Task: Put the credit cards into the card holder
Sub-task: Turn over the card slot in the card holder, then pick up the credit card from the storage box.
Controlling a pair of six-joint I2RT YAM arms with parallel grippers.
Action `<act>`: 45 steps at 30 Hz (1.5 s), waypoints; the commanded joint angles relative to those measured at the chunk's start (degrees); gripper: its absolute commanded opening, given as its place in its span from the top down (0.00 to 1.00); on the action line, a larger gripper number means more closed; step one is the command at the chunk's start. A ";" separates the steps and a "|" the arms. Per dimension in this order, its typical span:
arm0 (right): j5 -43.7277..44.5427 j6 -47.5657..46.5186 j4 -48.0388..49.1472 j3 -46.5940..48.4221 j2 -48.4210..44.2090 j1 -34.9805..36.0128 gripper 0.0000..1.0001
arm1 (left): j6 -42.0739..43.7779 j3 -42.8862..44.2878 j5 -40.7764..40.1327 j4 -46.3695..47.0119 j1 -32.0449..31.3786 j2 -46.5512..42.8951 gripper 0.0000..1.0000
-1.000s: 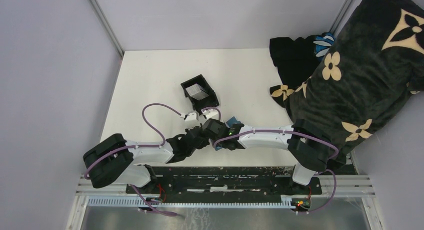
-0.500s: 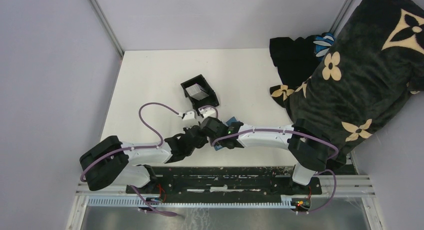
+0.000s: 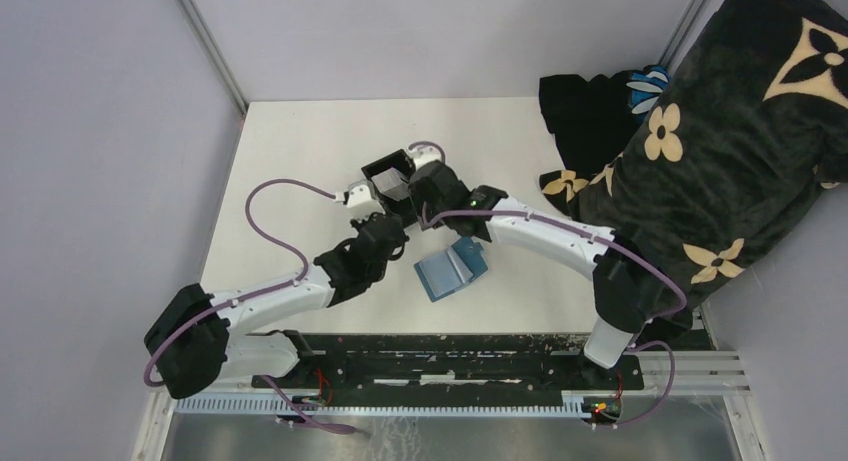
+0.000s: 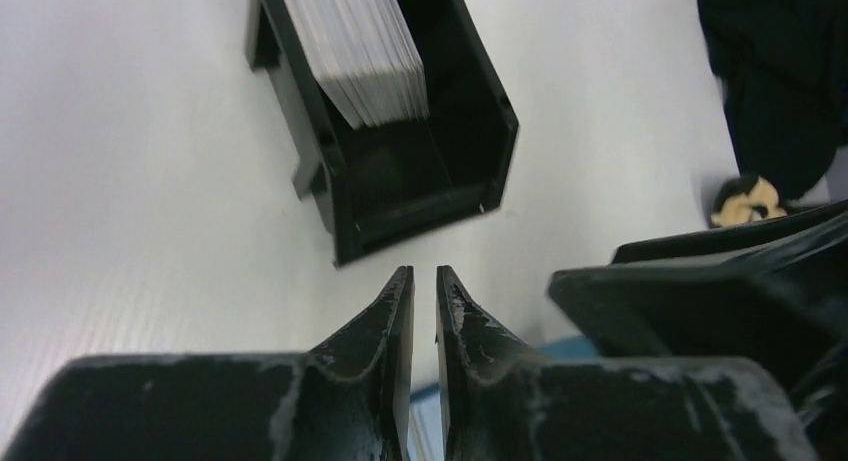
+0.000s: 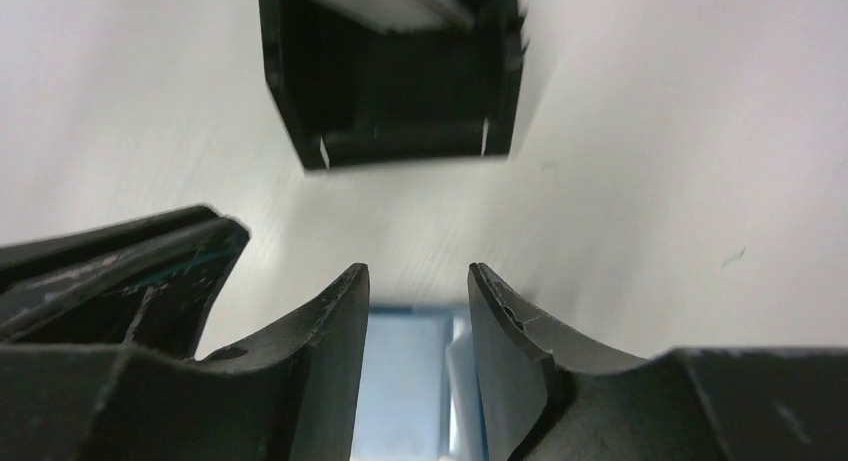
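Observation:
The card holder (image 3: 450,269) is a teal-blue wallet lying open on the white table, near of both grippers. The credit cards (image 3: 397,186) stand as a pale grey stack in a black open-topped box (image 3: 385,168). The stack also shows in the left wrist view (image 4: 355,51) and the right wrist view (image 5: 380,1). My left gripper (image 3: 386,231) (image 4: 422,273) is shut and empty, pointing at the box (image 4: 470,111). My right gripper (image 3: 415,209) (image 5: 418,271) is open and empty, just near of the box (image 5: 390,131), with the wallet (image 5: 410,381) showing below between its fingers.
A black blanket with cream flower prints (image 3: 720,151) is piled over the table's right side. Grey walls close in the left and far sides. The two grippers are close together beside the box.
Both grippers have moved away from the wallet toward the black box at the far side. The wallet, partly covered before, now lies open and uncovered on the table.

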 commanded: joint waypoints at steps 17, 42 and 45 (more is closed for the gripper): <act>-19.94 -9.34 -9.20 49.29 34.49 -11.61 0.45 | 1.81 8.28 11.96 7.47 23.02 13.33 0.57; -31.21 0.58 -7.19 52.27 43.79 -14.65 0.52 | -0.96 7.00 16.57 13.75 26.55 19.96 0.53; -32.37 2.15 -5.73 50.68 43.22 -14.74 0.58 | -1.00 6.86 16.64 13.95 26.59 19.93 0.53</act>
